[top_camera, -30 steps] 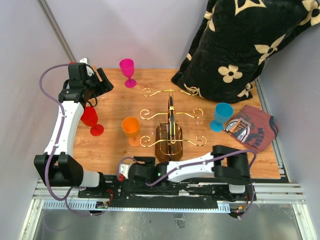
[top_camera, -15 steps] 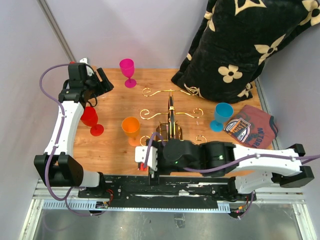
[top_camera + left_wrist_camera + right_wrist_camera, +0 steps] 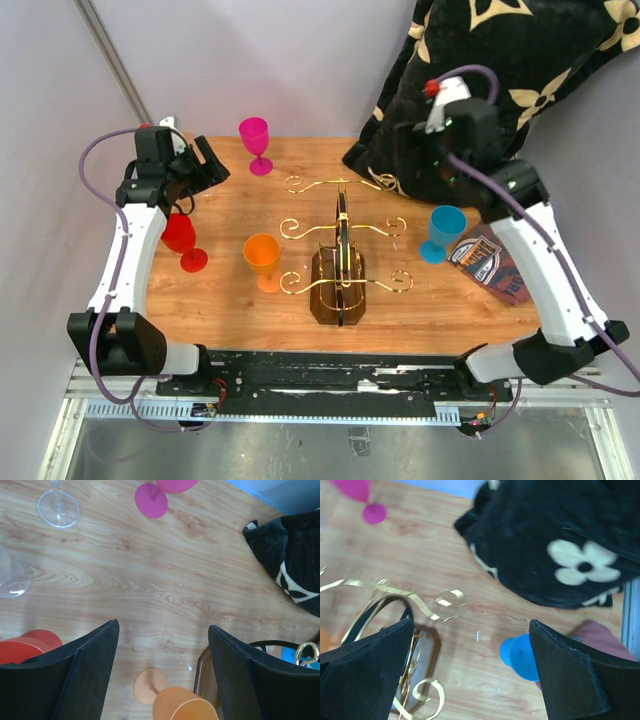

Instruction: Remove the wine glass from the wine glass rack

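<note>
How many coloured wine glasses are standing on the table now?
4: the pink glass at the back, the red glass at the left edge, the orange glass left of the rack, the blue glass right of it. Clear glasses, seen by the left wrist, are not counted.

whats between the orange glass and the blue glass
The gold rack stands between the orange glass and the blue glass, with bare wood on either side of it. The top view shows this.
</note>
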Controlling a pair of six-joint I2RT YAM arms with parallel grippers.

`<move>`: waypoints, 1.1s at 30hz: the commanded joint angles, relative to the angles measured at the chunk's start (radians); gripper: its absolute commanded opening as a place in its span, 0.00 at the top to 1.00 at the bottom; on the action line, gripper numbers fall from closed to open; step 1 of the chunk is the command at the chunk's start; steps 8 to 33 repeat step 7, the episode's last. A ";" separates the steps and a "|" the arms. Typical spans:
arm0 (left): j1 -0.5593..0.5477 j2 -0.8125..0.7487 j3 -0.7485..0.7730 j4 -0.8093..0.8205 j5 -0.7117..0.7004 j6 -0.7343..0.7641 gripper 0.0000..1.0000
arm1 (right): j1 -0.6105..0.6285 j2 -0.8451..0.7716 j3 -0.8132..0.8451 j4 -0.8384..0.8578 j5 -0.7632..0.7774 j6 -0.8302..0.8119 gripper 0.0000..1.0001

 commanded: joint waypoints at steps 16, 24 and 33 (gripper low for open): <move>0.005 -0.038 0.057 -0.053 -0.009 0.043 0.21 | -0.335 0.036 0.032 -0.029 -0.221 0.126 0.02; 0.005 -0.038 0.057 -0.053 -0.009 0.043 0.21 | -0.335 0.036 0.032 -0.029 -0.221 0.126 0.02; 0.005 -0.038 0.057 -0.053 -0.009 0.043 0.21 | -0.335 0.036 0.032 -0.029 -0.221 0.126 0.02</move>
